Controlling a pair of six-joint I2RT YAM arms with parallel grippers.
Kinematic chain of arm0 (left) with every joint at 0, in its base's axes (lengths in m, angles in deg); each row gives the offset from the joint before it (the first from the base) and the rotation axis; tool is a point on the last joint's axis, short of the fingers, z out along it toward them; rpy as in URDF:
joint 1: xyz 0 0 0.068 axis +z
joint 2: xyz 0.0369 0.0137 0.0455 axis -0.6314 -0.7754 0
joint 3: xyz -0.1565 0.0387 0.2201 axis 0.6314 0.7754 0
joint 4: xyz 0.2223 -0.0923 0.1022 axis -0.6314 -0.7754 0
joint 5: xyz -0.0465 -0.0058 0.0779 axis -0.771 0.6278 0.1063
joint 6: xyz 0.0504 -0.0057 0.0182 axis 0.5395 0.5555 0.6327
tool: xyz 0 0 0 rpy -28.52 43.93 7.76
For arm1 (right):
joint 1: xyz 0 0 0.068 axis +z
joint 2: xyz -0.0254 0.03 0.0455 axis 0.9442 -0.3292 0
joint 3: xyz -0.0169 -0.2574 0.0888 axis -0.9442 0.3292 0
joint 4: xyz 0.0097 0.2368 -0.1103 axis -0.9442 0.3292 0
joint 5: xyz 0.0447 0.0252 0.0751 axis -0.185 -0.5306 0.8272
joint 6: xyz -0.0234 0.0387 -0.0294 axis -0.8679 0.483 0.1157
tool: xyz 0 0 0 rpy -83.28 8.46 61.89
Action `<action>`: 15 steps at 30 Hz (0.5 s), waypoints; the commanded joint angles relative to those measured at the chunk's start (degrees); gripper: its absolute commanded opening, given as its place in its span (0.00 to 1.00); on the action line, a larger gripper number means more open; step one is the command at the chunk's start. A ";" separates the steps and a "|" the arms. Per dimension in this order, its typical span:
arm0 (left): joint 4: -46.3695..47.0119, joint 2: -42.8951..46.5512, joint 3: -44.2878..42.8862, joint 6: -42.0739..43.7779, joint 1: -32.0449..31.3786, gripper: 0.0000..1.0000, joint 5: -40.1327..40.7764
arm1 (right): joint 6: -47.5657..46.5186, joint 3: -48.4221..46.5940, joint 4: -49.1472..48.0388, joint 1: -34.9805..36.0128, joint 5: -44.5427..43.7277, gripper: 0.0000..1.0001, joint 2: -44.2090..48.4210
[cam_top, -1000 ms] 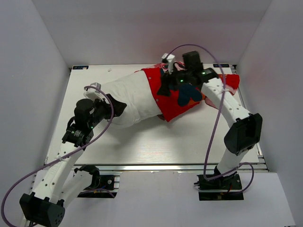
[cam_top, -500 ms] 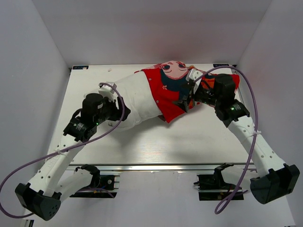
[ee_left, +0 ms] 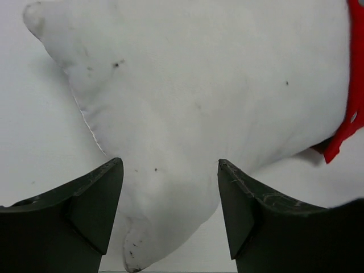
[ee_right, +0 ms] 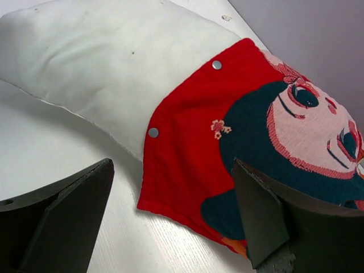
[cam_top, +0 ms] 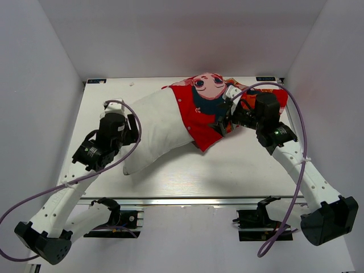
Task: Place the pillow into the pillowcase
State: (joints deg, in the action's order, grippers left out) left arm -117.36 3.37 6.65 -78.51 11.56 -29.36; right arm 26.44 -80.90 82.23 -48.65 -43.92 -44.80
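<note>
The white pillow [cam_top: 156, 125] lies slanted across the table, its right end inside the red pillowcase [cam_top: 202, 116] with the cartoon face. Its left part lies bare, with one corner pointing toward the near left. My left gripper [cam_top: 132, 129] is open at the pillow's left edge. In the left wrist view the pillow [ee_left: 199, 85] fills the space ahead, and a corner of it lies between the open left gripper's [ee_left: 169, 166] jaws, untouched. My right gripper [cam_top: 225, 123] is open just above the pillowcase's near edge. The right wrist view shows the pillowcase [ee_right: 227, 131], its snap-button hem over the pillow [ee_right: 102, 57], and the open right gripper [ee_right: 172, 165].
White walls close in the table [cam_top: 244, 170] on the left, back and right. A metal rail [cam_top: 199, 200] runs along the near edge. Purple cables loop over both arms. A pillowcase edge [ee_left: 348, 116] shows at the right of the left wrist view.
My right arm swung off the pillowcase to its right side, uncovering the cartoon face. My left gripper backed away left, and the pillow's left end now spreads toward the near left.
</note>
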 commanded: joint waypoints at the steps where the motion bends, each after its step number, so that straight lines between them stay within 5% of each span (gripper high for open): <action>1: -2.11 0.55 -4.36 -0.88 -0.09 0.76 5.77 | 0.25 0.74 -2.89 -0.16 -0.36 0.89 1.27; 10: 10.00 -2.53 -4.55 11.07 -3.95 0.78 -10.13 | 0.07 1.36 -2.89 -0.16 -0.71 0.89 1.27; 13: 9.50 -8.40 -6.38 16.33 -16.20 0.79 -7.61 | -0.28 1.53 -2.71 -0.16 -1.15 0.89 1.36; 15: 8.44 -14.36 -6.57 18.71 -22.47 0.80 1.05 | -0.71 1.53 -2.54 -0.24 -1.76 0.89 1.36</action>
State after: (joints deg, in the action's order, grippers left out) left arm -109.71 -4.91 1.47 -66.23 -3.04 -33.25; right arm 26.40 -80.07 81.72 -48.65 -44.73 -44.78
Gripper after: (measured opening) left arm 0.795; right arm 0.895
